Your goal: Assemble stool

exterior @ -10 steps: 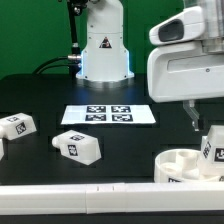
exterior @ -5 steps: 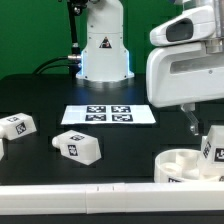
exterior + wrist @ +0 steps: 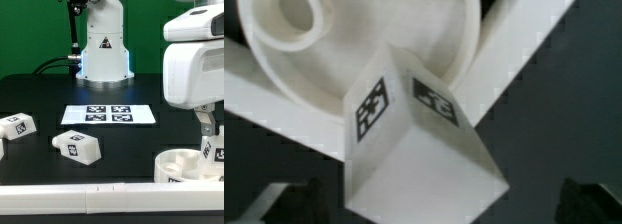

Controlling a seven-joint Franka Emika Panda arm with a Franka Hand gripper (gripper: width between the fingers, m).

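Stool leg (image 3: 420,160) bears two square tags (image 3: 374,105); gripper (image 3: 208,128) gapes wide, holding nothing.

Marker board (image 3: 110,115) flat on blk table (image 3: 150,140); white rail (image 3: 80,196) along front.

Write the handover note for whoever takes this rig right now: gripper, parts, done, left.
Gripper: open, holding nothing, poised over the standing leg.
Parts: round white plastic seat disc sits at the exterior view's right, sockets up.
Done: one chunky white tagged leg stands upright in the seat; how firmly it is seated cannot be told.
Left: two loose white tagged legs lie on the black table, exterior view's left. Fit them.
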